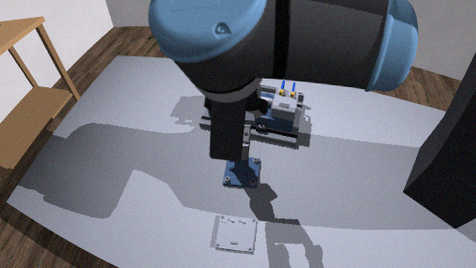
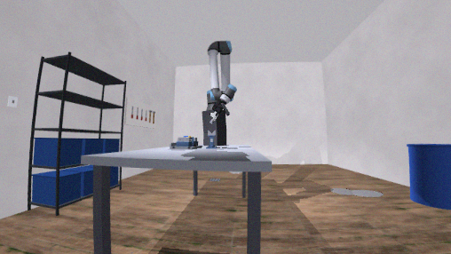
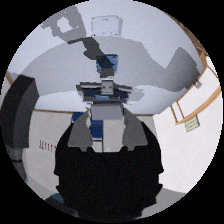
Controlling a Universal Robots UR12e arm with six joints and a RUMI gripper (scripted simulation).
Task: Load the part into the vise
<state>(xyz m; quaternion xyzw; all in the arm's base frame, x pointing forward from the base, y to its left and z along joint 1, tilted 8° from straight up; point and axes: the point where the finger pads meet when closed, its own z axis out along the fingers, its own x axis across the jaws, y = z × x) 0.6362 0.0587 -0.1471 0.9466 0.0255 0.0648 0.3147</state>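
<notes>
Holding 1 block (image 1: 246, 135) (image 2: 214, 116) (image 3: 106, 111), the gripper (image 1: 244, 124) (image 2: 217, 111) (image 3: 107, 108) has its 2 fingers partly open, pressed on it, above the tabletop (image 1: 328, 187) (image 2: 178, 161) (image 3: 60, 65) and higher than the V-block stand (image 1: 242, 174) (image 2: 211, 141) (image 3: 107, 63); the vise (image 1: 286, 123) (image 2: 185, 143) (image 3: 90, 94) and the plate (image 1: 235, 234) (image 3: 106, 25) lie on opposite sides of that stand

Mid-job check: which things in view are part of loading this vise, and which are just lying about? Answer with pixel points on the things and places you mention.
Part of the job:
- the held part (image 3: 107, 112)
- vise (image 1: 284, 117) (image 2: 185, 142) (image 3: 90, 95)
- V-block (image 1: 246, 136) (image 2: 211, 133) (image 3: 107, 86)
- infeed plate (image 1: 236, 236) (image 3: 106, 27)

Just lying about:
- shelf rack (image 2: 63, 133)
- blue bins (image 2: 58, 153) (image 3: 97, 130)
- blue drum (image 2: 431, 175)
- wall tools (image 2: 142, 115) (image 3: 47, 146)
- wooden bench (image 1: 23, 29) (image 3: 200, 112)
</notes>
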